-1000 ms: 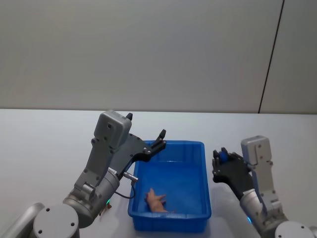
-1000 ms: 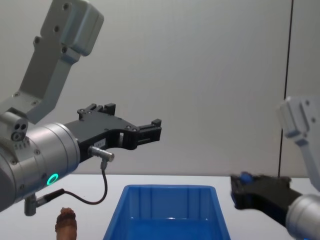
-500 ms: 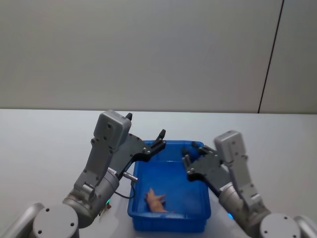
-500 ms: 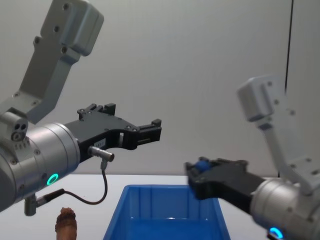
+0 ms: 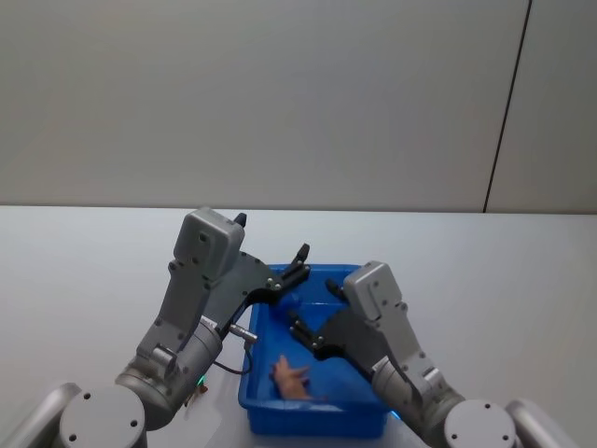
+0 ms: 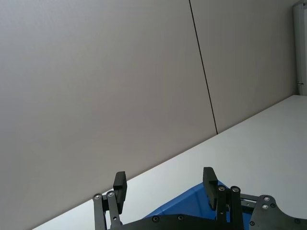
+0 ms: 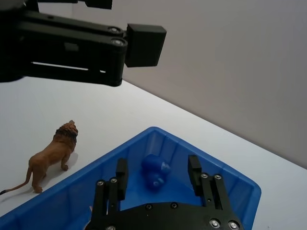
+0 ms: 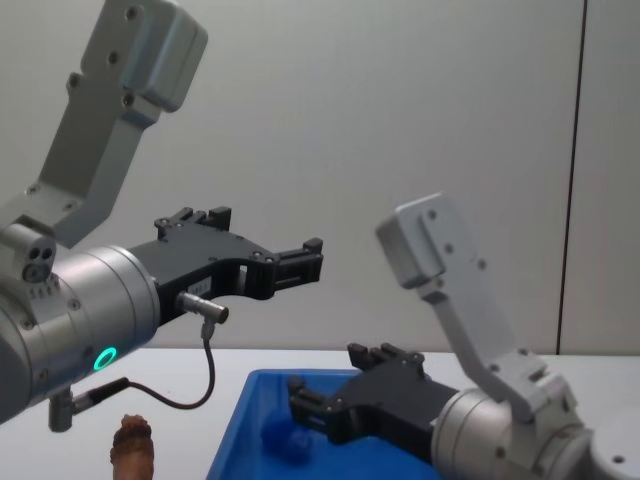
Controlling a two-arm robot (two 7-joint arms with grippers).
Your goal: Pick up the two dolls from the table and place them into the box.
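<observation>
Black plastic fingers [image 7: 121, 175] of the right gripper [image 7: 157, 166] stand wide apart over the box [image 5: 317, 418], gripping nothing; just ahead of their tips, untouched, is the lumpy blue doll [image 7: 154, 171], within the smooth sloped walls; whether it rests on the floor I cannot tell. Above and beyond this gripper hangs the left gripper [image 6: 164, 187], its blocky fingers also spread wide and empty. The right wrist view shows the brown doll [image 7: 50, 154], a maned lion with a thin tail, standing on the white table [image 5: 485, 280] outside the box wall, off to the right gripper's side; the chest view catches only its tufted top. From the head, a pale pink figure [image 5: 291, 378] lies in the box just below the right gripper.
</observation>
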